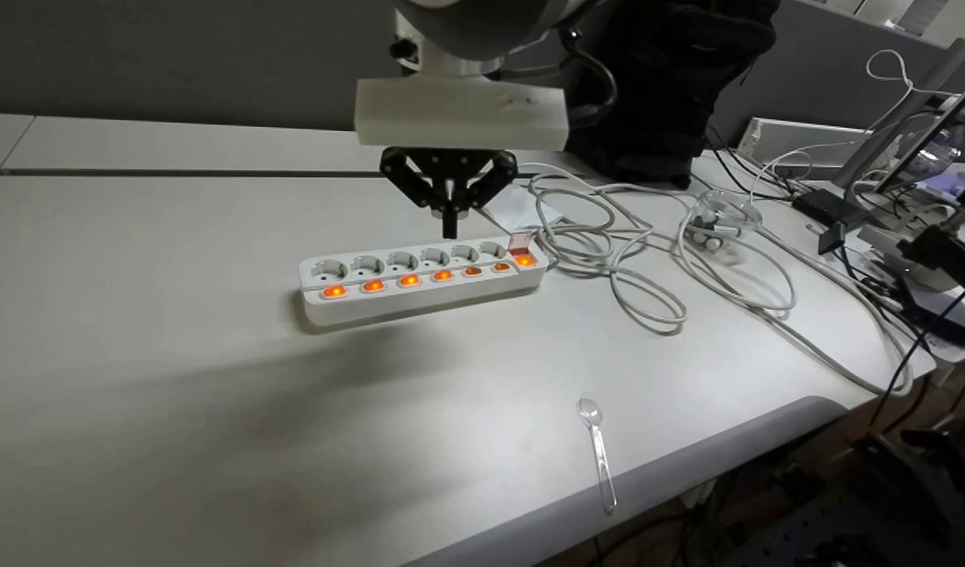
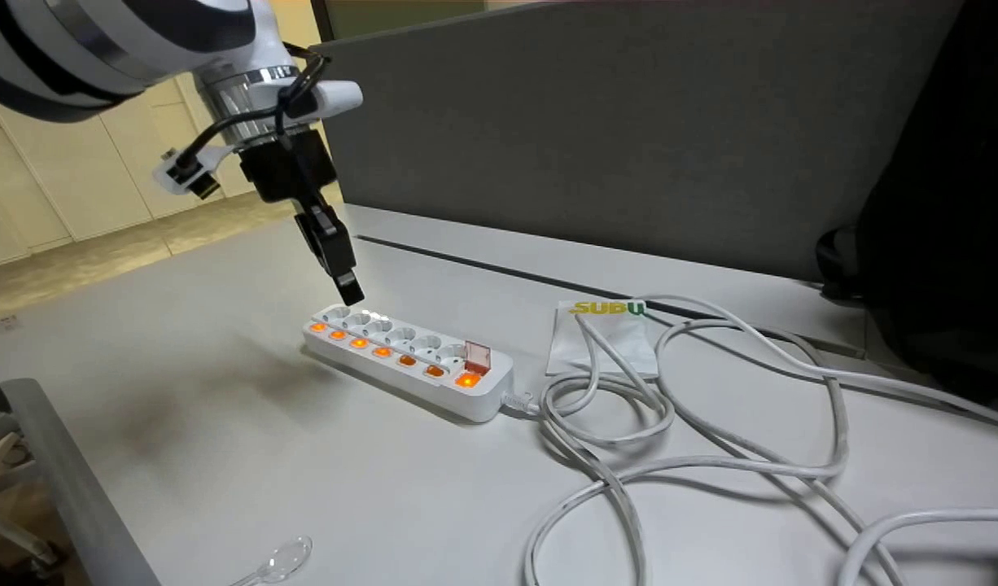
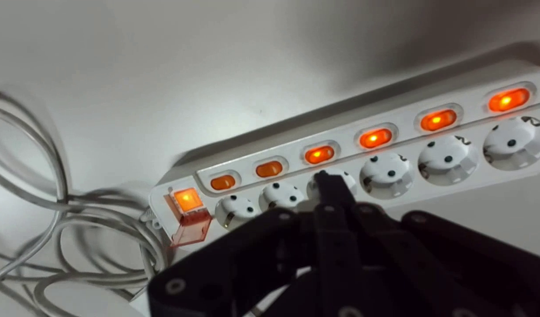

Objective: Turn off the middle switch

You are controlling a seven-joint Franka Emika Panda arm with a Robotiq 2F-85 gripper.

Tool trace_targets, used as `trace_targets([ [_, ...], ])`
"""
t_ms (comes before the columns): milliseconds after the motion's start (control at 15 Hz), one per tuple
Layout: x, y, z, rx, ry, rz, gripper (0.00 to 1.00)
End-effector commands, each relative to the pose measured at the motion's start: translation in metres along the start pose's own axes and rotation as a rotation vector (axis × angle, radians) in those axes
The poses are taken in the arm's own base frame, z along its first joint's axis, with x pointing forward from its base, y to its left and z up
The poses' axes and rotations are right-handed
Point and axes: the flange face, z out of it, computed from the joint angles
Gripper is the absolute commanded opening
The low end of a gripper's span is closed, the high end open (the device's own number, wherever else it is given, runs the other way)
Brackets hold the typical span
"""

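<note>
A white power strip (image 1: 419,303) lies on the table in both exterior views (image 2: 385,378) and across the wrist view (image 3: 417,193). It has a row of small orange rocker switches. Several glow, including one near the middle (image 1: 442,276), also seen in the wrist view (image 3: 319,154). Two toward the cable end are unlit. The larger main switch (image 3: 188,200) glows under a raised red cover. My gripper (image 1: 449,227) is shut and empty, pointing down above the strip. In the wrist view its fingertips (image 3: 336,187) partly hide the socket beside the middle lit switch.
A coiled grey-white cable (image 1: 608,236) runs from the strip's end. A paper packet (image 2: 603,346) lies by the cable. A clear plastic spoon (image 1: 598,449) lies near the table's front edge. A dark partition (image 2: 629,146) and black backpack (image 1: 656,87) stand behind.
</note>
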Motion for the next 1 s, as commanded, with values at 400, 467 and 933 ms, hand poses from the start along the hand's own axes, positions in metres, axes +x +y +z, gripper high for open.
trace_targets([
  [400,0.019,0.051,0.02,0.035,-0.093,-0.056,0.01],
  [467,0.018,0.05,0.02,0.036,-0.093,-0.057,0.0],
  [933,0.032,0.039,0.037,0.031,-0.038,-0.065,0.0],
])
